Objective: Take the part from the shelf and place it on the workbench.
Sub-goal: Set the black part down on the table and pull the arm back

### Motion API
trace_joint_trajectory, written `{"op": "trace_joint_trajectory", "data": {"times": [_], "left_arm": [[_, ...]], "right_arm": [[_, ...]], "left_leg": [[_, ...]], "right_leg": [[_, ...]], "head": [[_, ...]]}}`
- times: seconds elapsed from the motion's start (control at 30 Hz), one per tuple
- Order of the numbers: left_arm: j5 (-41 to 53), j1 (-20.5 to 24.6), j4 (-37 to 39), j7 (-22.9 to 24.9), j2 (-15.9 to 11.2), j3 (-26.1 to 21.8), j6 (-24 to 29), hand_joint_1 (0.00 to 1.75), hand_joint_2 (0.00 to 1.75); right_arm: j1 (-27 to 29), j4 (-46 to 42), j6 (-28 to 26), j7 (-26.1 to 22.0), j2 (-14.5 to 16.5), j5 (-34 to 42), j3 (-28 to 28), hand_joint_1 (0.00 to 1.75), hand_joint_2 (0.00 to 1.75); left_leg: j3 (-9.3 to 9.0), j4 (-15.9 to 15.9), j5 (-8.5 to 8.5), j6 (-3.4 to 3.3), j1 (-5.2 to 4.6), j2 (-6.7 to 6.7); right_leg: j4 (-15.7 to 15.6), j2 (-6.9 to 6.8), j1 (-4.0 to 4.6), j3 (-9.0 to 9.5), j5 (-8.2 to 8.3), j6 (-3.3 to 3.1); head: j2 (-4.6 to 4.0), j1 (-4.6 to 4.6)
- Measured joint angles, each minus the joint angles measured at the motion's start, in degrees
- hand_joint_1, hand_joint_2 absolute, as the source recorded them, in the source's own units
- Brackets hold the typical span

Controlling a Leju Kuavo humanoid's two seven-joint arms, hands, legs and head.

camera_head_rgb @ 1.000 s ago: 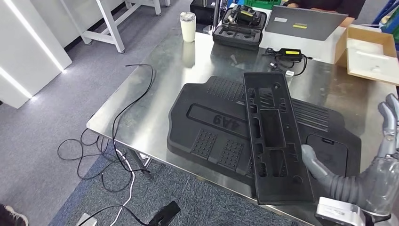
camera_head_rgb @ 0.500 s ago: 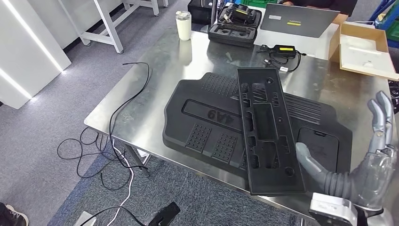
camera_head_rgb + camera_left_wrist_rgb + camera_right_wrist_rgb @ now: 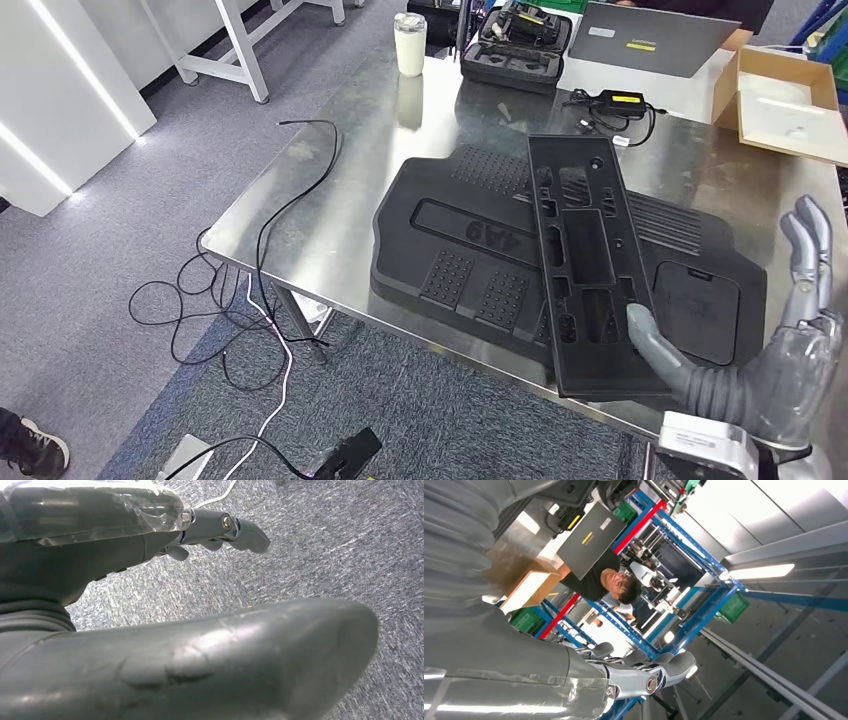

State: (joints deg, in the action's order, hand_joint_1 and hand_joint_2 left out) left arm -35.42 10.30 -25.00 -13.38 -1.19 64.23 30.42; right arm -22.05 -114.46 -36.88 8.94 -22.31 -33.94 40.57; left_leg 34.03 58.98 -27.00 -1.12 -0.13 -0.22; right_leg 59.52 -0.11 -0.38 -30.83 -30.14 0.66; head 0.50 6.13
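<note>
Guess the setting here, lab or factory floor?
Probably a workshop or robotics test lab inside an industrial space. A stainless steel workbench carries black moulded parts, an open tool case and a laptop. Blue and red storage racking stands behind, and loose cables trail over grey carpet.

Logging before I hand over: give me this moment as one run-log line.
phase: part placed | long black part: lying across large black panel on workbench | right hand: open, holds nothing | left hand: hanging over floor, holds nothing
</note>
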Motion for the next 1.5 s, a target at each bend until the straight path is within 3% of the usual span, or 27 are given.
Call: {"op": "trace_joint_trajectory", "data": {"times": [0.07,0.13,0.2,0.27,0.3,0.33,0.37,0.43,0.5,0.6,0.67,0.7,0.77,0.8,0.83,0.9,0.97,1.03,1.13,1.2,1.27,1.3,1.33,1.37,1.4,1.43,1.5], "left_arm": [[0.0,0.0,0.0,0.0,0.0,0.1,0.0,0.00,0.00],[0.1,0.0,0.0,0.0,0.0,0.1,0.0,0.00,0.00],[0.1,0.1,0.0,0.0,0.0,0.1,-0.2,0.00,0.00],[0.1,0.0,0.0,0.0,0.0,0.2,-0.3,0.00,0.00],[0.0,0.0,0.0,0.0,0.0,0.2,-0.3,0.00,0.00],[0.0,0.0,0.0,-0.1,0.0,0.2,-0.3,0.00,0.00],[0.0,0.0,0.1,-0.1,0.0,0.2,-0.3,0.00,0.00],[0.0,0.1,0.1,-0.3,0.0,0.2,-0.3,0.00,0.00],[0.1,0.2,0.1,-0.4,0.0,0.2,-0.4,0.00,0.00],[0.1,0.4,0.1,-0.4,0.0,0.2,-0.6,0.00,0.00],[0.2,0.5,0.2,-0.4,0.0,0.2,-0.8,0.00,0.00],[0.3,0.6,0.2,-0.4,0.0,0.2,-0.9,0.00,0.00],[0.3,0.6,0.2,-0.4,0.0,0.3,-1.0,0.00,0.00],[0.4,0.6,0.2,-0.4,0.0,0.3,-1.0,0.00,0.00],[0.4,0.6,0.2,-0.4,0.0,0.3,-1.0,0.00,0.00],[0.2,0.6,0.2,-0.3,0.0,0.3,-1.0,0.00,0.00],[0.1,0.6,0.2,-0.3,0.0,0.3,-0.8,0.00,0.00],[0.1,0.6,0.2,-0.3,0.0,0.3,-0.7,0.00,0.00],[0.1,0.5,0.2,-0.3,0.1,0.3,-0.6,0.00,0.00],[0.1,0.5,0.2,-0.3,0.0,0.3,-0.6,0.00,0.00],[0.1,0.4,0.2,-0.2,0.0,0.3,-0.6,0.00,0.00],[0.1,0.4,0.2,-0.2,0.0,0.3,-0.6,0.00,0.00],[0.1,0.4,0.2,-0.2,0.0,0.3,-0.5,0.00,0.00],[0.1,0.3,0.2,-0.2,0.0,0.3,-0.5,0.00,0.00],[0.1,0.3,0.2,-0.2,0.0,0.3,-0.5,0.00,0.00],[0.1,0.4,0.2,-0.2,0.0,0.3,-0.5,0.00,0.00],[0.1,0.4,0.2,-0.2,0.0,0.3,-0.5,0.00,0.00]], "right_arm": [[0.0,0.0,0.0,-0.1,0.0,-0.2,0.0,0.00,1.75],[0.0,0.0,0.0,-0.1,0.1,-0.3,0.0,0.00,1.75],[0.1,0.0,0.2,-0.2,0.2,-0.5,0.0,0.00,1.75],[0.1,0.0,0.3,-0.2,0.3,-0.6,0.0,0.00,1.75],[0.2,0.0,0.4,-0.3,0.4,-0.6,0.0,0.00,1.75],[0.2,0.0,0.4,-0.3,0.4,-0.7,0.0,0.00,1.75],[0.2,0.0,0.4,-0.3,0.5,-0.8,0.0,0.00,1.75],[0.3,0.0,0.4,-0.3,0.5,-1.0,0.0,0.00,1.75],[0.3,0.0,0.4,-0.2,0.5,-1.1,-0.1,0.00,1.75],[0.4,0.0,0.3,-0.1,0.5,-1.3,-0.1,0.00,1.75],[0.5,0.0,0.3,0.1,0.5,-1.4,-0.2,0.00,1.75],[0.6,0.0,0.3,0.1,0.4,-1.4,-0.2,0.00,1.75],[0.7,0.0,0.3,0.2,0.4,-1.4,-0.2,0.00,1.75],[0.8,0.0,0.3,0.2,0.4,-1.4,-0.2,0.00,1.75],[0.9,0.0,0.3,0.3,0.4,-1.4,-0.2,0.00,1.75],[1.0,0.0,0.3,0.2,0.4,-1.4,-0.2,0.00,1.75],[1.0,0.0,0.3,0.1,0.4,-1.3,-0.3,0.00,1.75],[1.0,0.0,0.3,-0.1,0.4,-1.2,-0.3,0.00,1.75],[1.0,0.0,0.3,-0.2,0.5,-1.2,-0.3,0.00,1.75],[1.0,0.0,0.4,-0.3,0.5,-1.2,-0.3,0.00,1.75],[1.0,0.0,0.4,-0.3,0.5,-1.1,-0.3,0.00,1.75],[1.1,0.0,0.4,-0.3,0.6,-1.1,-0.3,0.00,1.75],[1.1,0.0,0.4,-0.3,0.6,-1.1,-0.3,0.00,1.75],[1.1,0.0,0.4,-0.3,0.6,-1.1,-0.3,0.00,1.75],[1.1,0.0,0.4,-0.3,0.6,-1.1,-0.3,0.00,1.75],[1.2,0.0,0.4,-0.3,0.7,-1.1,-0.3,0.00,1.75],[1.1,0.0,0.4,-0.3,0.7,-1.1,-0.3,0.00,1.75]], "left_leg": [[0.21,0.0,0.50,0.74,0.00,0.00],[0.45,0.4,0.06,1.51,0.02,-0.04],[1.73,4.0,-3.29,2.24,0.16,-0.06],[3.90,10.8,-7.95,2.86,0.53,-0.06],[4.59,13.7,-9.32,3.09,0.72,-0.06],[4.41,14.9,-9.50,3.27,0.89,-0.05],[3.22,14.1,-8.65,3.40,1.06,-0.05],[-1.67,7.1,-5.84,3.56,1.39,-0.06],[-5.41,0.7,-4.55,3.25,1.27,-0.22],[-5.54,-0.8,-3.95,2.04,0.91,-0.37],[-4.74,-1.1,-2.99,0.98,1.00,-0.15],[-4.13,-1.3,-2.36,0.45,1.07,-0.04],[-2.69,-1.2,-1.25,-0.20,0.83,0.09],[-1.91,-1.2,-0.72,-0.34,0.64,0.13],[-1.17,-1.1,-0.23,-0.41,0.46,0.16],[0.23,-0.9,0.70,-0.41,0.14,0.18],[1.22,-0.7,1.48,-0.25,-0.11,0.14],[1.68,-0.6,2.27,0.22,-0.20,0.13],[2.14,-0.6,3.16,1.23,-0.17,0.09],[3.23,1.8,0.45,1.92,-0.13,-0.02],[5.11,8.1,-5.04,2.60,0.24,-0.02],[5.90,11.7,-7.10,2.90,0.44,-0.01],[6.10,14.4,-7.86,3.13,0.61,0.00],[5.50,15.4,-7.37,3.30,0.76,0.00],[3.90,14.3,-5.99,3.41,0.92,0.00],[1.40,11.4,-4.47,3.48,1.09,0.00],[-3.88,3.5,-3.84,3.35,1.16,-0.06]], "right_leg": [[-1.2,0.04,0.31,0.32,0.30,-0.49],[-1.9,-0.13,0.01,0.07,1.00,-1.16],[-2.4,-0.43,-0.38,-0.49,1.91,-1.91],[-2.3,-0.57,-0.38,-1.53,2.62,-2.19],[-2.1,-0.60,-0.40,-2.14,2.96,-2.14],[-1.9,-0.61,-0.45,-2.79,3.30,-2.02],[-1.7,-0.62,-0.52,-3.42,3.61,-1.84],[-1.1,-0.62,-0.72,-4.48,4.09,-1.39],[-0.6,-0.61,-0.73,-5.10,4.54,-0.77],[-0.7,-0.52,-0.68,-5.38,5.60,0.61],[0.3,-0.32,-0.85,-6.01,4.22,1.29],[2.3,-0.23,-0.90,-6.74,2.07,1.45],[9.1,-0.18,-0.92,-8.67,-3.44,1.55],[12.5,-0.17,-0.92,-9.39,-5.19,1.58],[14.7,-0.17,-0.91,-9.45,-5.65,1.53],[13.0,-0.16,-0.75,-6.65,-3.35,1.06],[5.1,-0.13,-0.25,-0.93,-1.09,0.08],[-1.4,-0.12,0.21,3.13,-1.14,-0.54],[-3.6,-0.29,0.27,3.42,-0.68,-1.12],[-4.1,-0.57,-0.10,2.39,0.64,-1.84],[-4.0,-0.73,-0.25,0.86,1.82,-2.24],[-3.8,-0.81,-0.26,0.01,2.32,-2.24],[-3.5,-0.85,-0.28,-0.89,2.80,-2.17],[-3.2,-0.88,-0.33,-1.81,3.23,-2.04],[-2.7,-0.89,-0.40,-2.73,3.60,-1.86],[-2.2,-0.88,-0.48,-3.59,3.89,-1.63],[-1.1,-0.88,-0.45,-4.89,4.30,-1.12]], "head": [[0.00,0.02],[0.00,0.03],[0.00,0.20],[0.00,0.37],[0.00,0.37],[0.00,0.39],[0.00,0.39],[0.00,0.41],[0.00,0.45],[0.00,0.47],[0.00,0.32],[0.00,0.19],[0.00,-0.13],[0.00,-0.19],[0.00,-0.22],[0.00,-0.21],[0.00,-0.19],[0.00,-0.16],[0.00,-0.30],[0.00,-0.30],[0.00,-0.12],[0.00,-0.03],[0.00,-0.02],[0.00,0.00],[0.00,0.02],[0.00,0.02],[0.00,0.10]]}}
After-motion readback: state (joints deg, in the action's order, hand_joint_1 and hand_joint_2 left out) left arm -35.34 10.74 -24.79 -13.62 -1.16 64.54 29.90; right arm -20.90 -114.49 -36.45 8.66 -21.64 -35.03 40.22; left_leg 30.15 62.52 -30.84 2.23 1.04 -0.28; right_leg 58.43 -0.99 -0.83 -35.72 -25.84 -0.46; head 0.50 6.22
